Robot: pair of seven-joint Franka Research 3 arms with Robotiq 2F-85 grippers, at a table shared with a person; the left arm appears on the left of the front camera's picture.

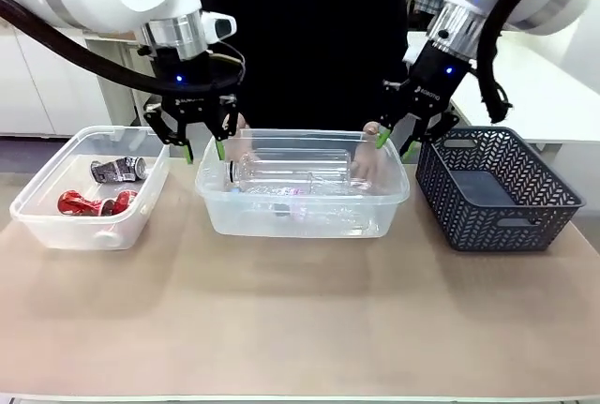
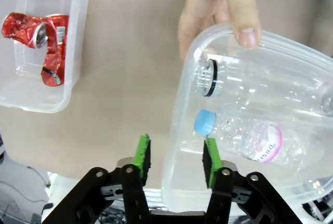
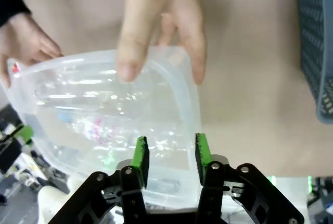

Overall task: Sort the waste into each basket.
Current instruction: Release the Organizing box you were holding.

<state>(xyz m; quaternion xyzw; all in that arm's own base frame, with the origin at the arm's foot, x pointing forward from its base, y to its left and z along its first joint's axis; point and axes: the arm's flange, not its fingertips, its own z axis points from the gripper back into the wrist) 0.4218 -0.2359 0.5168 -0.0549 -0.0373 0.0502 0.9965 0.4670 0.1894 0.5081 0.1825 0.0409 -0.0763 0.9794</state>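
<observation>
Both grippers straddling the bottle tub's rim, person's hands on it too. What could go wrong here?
1. Left gripper and right gripper stand open astride the rim of the middle tub; lifting off at an angle might snag it and tip the bottles.
2. The person's hand grips the far rim, close to the right gripper, so pinching seems possible.

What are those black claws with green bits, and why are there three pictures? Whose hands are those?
The claws are grippers, a robot's hands. One picture looks across the table; the other two come from cameras on each robot wrist. The left gripper and right gripper hang open at the two ends of the middle tub, straddling its rim and holding nothing. That tub holds clear plastic bottles. A person's hands hold its far edge. The left tub holds crushed cans, red and silver. A dark grey basket stands on the right.
</observation>
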